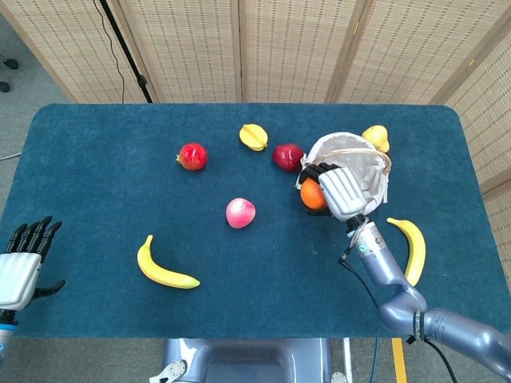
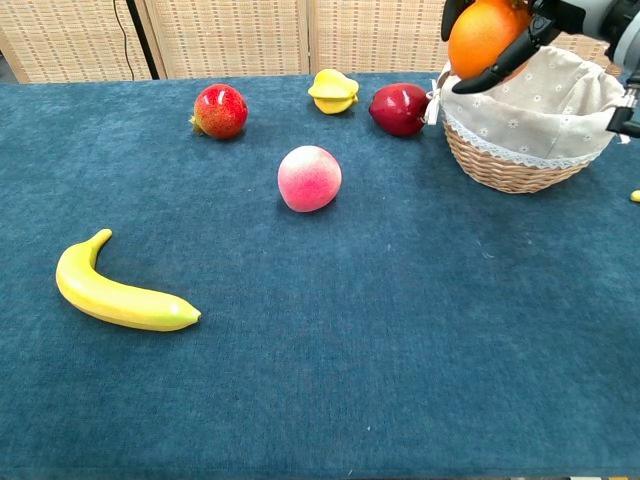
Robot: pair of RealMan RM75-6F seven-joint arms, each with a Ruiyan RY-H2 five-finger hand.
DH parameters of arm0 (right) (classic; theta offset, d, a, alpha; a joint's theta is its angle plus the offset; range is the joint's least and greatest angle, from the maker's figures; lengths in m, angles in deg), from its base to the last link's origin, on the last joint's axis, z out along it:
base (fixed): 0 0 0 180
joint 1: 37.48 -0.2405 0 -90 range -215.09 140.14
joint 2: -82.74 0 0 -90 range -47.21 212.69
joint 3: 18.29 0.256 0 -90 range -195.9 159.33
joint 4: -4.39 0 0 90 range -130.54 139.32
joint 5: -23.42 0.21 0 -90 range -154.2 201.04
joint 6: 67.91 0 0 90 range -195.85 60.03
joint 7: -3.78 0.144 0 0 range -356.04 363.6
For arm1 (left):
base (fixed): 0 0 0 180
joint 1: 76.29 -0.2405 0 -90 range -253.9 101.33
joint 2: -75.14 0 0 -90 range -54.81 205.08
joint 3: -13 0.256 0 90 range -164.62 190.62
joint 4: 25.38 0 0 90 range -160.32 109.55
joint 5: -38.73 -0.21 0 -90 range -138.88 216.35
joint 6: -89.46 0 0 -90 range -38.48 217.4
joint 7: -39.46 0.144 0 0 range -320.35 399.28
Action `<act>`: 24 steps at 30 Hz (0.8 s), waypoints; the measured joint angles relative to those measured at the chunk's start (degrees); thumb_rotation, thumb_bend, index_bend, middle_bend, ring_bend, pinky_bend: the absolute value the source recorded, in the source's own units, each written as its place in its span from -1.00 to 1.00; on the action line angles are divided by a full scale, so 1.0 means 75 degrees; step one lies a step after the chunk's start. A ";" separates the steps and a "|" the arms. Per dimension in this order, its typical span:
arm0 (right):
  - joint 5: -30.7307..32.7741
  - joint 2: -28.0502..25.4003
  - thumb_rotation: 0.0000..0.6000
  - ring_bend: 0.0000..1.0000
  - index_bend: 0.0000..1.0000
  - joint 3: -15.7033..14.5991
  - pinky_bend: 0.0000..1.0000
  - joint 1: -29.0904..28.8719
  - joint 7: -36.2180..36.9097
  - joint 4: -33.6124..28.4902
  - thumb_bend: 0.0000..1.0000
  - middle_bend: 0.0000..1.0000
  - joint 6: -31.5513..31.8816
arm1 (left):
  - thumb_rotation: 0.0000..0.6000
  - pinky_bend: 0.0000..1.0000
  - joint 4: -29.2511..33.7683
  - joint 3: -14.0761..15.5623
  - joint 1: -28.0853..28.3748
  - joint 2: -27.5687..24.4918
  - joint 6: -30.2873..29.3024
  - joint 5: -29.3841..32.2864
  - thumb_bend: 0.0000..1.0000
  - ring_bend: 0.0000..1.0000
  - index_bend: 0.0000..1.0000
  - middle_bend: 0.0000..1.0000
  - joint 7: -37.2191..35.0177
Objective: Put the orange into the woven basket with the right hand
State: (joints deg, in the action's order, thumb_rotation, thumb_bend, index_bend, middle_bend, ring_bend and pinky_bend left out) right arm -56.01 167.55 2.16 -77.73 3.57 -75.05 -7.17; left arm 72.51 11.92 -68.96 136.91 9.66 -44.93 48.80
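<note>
My right hand (image 1: pixel 337 190) grips the orange (image 1: pixel 311 194) and holds it in the air at the left rim of the woven basket (image 1: pixel 369 169). In the chest view the orange (image 2: pixel 483 34) hangs above the basket's near-left edge, with dark fingers (image 2: pixel 496 68) wrapped under it. The basket (image 2: pixel 520 160) has a white cloth lining and looks to hold nothing. My left hand (image 1: pixel 20 266) hovers open above the table's front left corner, away from everything.
On the blue table lie a dark red apple (image 1: pixel 287 156) right beside the basket, a yellow starfruit (image 1: pixel 253 136), a pomegranate (image 1: pixel 192 156), a pink peach (image 1: pixel 240 213), two bananas (image 1: pixel 162 266) (image 1: pixel 412 248), and a yellow fruit (image 1: pixel 376 137) behind the basket.
</note>
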 measured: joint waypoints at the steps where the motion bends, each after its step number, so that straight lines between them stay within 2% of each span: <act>1: 0.0032 0.0010 1.00 -0.23 0.11 0.0008 -0.41 -0.0046 0.0050 0.0116 -0.59 -0.25 -0.0048 | 1.00 -1.00 0.0004 0.0000 -0.0001 -0.0002 -0.0003 0.0003 -0.87 -1.00 -1.00 -1.00 -0.0002; 3: 0.0102 0.0021 1.00 -0.36 0.02 0.0023 -0.54 -0.0107 0.0108 0.0288 -0.69 -0.36 -0.0121 | 1.00 -1.00 0.0008 0.0000 -0.0004 -0.0005 -0.0008 0.0009 -0.87 -1.00 -1.00 -1.00 -0.0005; 5: 0.0174 0.0033 1.00 -0.50 -0.15 0.0037 -0.65 -0.0159 0.0129 0.0486 -0.78 -0.51 -0.0152 | 1.00 -1.00 0.0008 0.0003 -0.0004 -0.0008 -0.0002 0.0014 -0.87 -1.00 -1.00 -1.00 -0.0016; 8: 0.0247 0.0023 1.00 -0.68 -0.48 0.0036 -0.75 -0.0184 0.0124 0.0653 -0.92 -0.71 -0.0105 | 1.00 -1.00 0.0004 0.0005 0.0006 -0.0009 0.0019 0.0024 -0.87 -1.00 -1.00 -1.00 -0.0022; 10: 0.0278 -0.0059 1.00 -0.73 -0.61 0.0006 -0.77 -0.0164 0.0097 0.0604 -0.95 -0.77 -0.0085 | 1.00 -1.00 0.0003 0.0005 0.0012 -0.0009 0.0032 0.0032 -0.87 -1.00 -1.00 -1.00 -0.0031; 15: 0.0411 -0.0438 1.00 -0.74 -0.66 -0.0069 -0.77 -0.0096 -0.0118 0.0122 -0.95 -0.79 -0.0193 | 1.00 -1.00 0.0012 0.0002 0.0012 -0.0016 0.0021 0.0037 -0.87 -1.00 -1.00 -1.00 -0.0044; 24: 0.0725 -0.1151 1.00 -0.74 -0.62 -0.0234 -0.75 0.0063 -0.0598 -0.0861 -0.94 -0.79 -0.0334 | 1.00 -1.00 0.0025 0.0000 0.0004 -0.0043 -0.0004 0.0037 -0.87 -1.00 -1.00 -1.00 -0.0083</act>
State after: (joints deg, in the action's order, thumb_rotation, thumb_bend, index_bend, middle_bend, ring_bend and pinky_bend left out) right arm -50.58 158.92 0.40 -77.26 -0.91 -81.51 -9.68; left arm 72.69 11.92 -68.92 136.59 9.63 -44.66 48.18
